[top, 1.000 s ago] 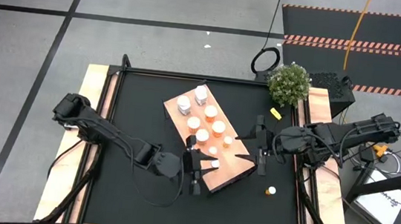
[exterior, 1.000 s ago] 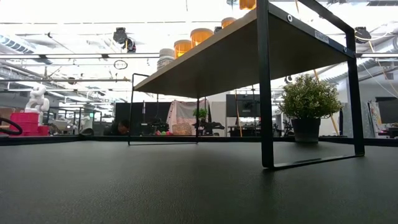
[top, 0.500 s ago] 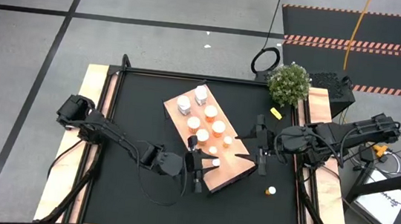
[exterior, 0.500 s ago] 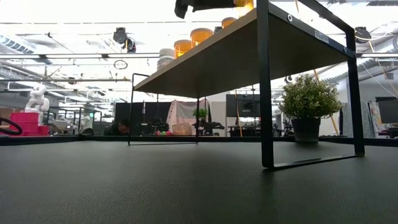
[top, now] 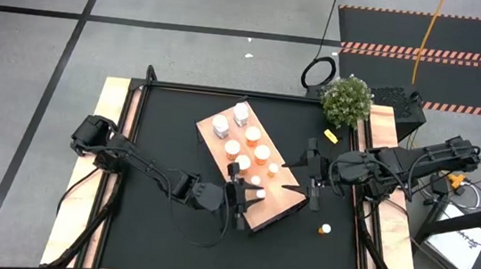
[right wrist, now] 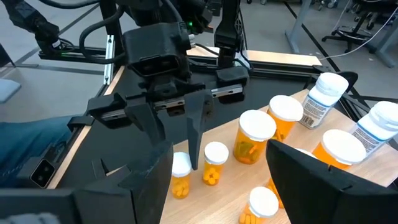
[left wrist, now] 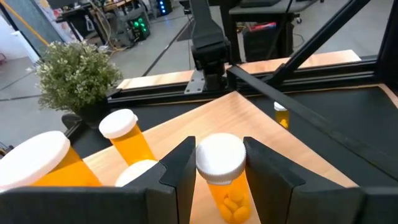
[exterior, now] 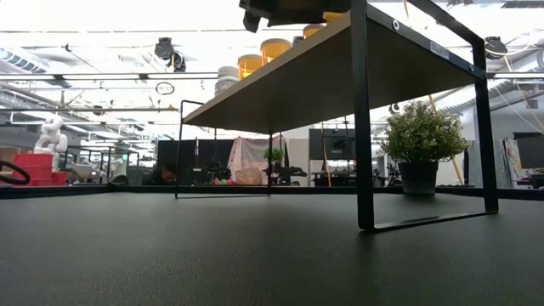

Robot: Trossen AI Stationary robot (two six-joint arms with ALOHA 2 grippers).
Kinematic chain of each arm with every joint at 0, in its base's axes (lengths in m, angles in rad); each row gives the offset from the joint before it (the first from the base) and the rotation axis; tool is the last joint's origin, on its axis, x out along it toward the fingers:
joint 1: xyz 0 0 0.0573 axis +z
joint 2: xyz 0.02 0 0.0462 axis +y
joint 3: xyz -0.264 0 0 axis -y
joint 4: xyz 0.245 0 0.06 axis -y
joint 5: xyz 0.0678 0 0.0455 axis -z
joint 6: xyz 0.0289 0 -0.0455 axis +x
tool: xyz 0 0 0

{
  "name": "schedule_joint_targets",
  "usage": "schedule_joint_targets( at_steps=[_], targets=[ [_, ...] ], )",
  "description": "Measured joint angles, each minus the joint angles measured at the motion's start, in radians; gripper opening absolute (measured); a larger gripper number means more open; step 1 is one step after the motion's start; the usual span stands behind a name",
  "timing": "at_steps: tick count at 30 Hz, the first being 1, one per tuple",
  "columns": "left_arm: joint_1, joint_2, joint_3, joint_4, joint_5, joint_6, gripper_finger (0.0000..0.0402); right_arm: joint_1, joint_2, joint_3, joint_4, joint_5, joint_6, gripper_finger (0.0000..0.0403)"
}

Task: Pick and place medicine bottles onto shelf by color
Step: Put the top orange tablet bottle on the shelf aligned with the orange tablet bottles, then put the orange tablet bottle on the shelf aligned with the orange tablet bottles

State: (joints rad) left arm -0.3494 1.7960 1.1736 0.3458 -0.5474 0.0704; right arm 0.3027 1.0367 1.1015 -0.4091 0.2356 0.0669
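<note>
1. Your left pincer (top: pixel 236 197) sits over the near end of the shelf (top: pixel 279 208), its fingers (left wrist: pixel 179 171) open around a small orange bottle (left wrist: pixel 221 171) (white cap, pills showing through the body), which stands upright on the wood.
2. Just beside that pincer, on the shelf, you have a second small bottle (right wrist: pixel 181 174) and a third (top: pixel 259 196); further along from it stand larger orange bottles (top: pixel 252 136).
3. At the far end of the shelf from the pincer are two white bottles (top: pixel 241 113).
4. Your right pincer (top: pixel 307 179) hangs off the shelf's right edge with its fingers (right wrist: pixel 298 165) spread wide and nothing between them, facing the left pincer across the board.
5. One small orange bottle (top: pixel 326 228) stands on the black worktop (top: pixel 169 136), apart from the shelf and nearer your right pincer than your left.
6. A potted plant (top: pixel 347 101) stands at the worktop's far right corner, well away from both pincers.
</note>
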Motion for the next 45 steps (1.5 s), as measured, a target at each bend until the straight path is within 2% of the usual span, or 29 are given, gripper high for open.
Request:
schedule_joint_targets(
  at_steps=[9,19,23,35,41,45],
  targets=[
    [0.0,0.0,0.0,-0.001,0.002,0.001,0.0135,0.0,0.0,0.0,0.0,0.0,0.0,0.0254],
    [-0.013,0.0,0.0,0.015,0.007,0.008,0.022,0.0,0.0,0.0,0.0,-0.001,0.0,0.0254],
    [-0.019,-0.009,0.0,0.023,0.007,0.014,0.0239,0.0,0.0,0.0,-0.001,-0.001,0.0,0.0254],
    [-0.034,-0.086,0.002,0.002,0.007,0.036,0.0244,0.0,0.001,0.0,-0.004,-0.001,0.0,0.0254],
    [-0.034,-0.197,0.002,-0.137,0.009,0.04,0.0244,0.0,0.001,0.0,-0.005,-0.001,0.011,0.0254],
    [-0.034,-0.266,0.002,-0.235,0.056,0.069,0.0244,0.0,0.001,0.0,-0.005,-0.001,0.015,0.0254]
  ],
)
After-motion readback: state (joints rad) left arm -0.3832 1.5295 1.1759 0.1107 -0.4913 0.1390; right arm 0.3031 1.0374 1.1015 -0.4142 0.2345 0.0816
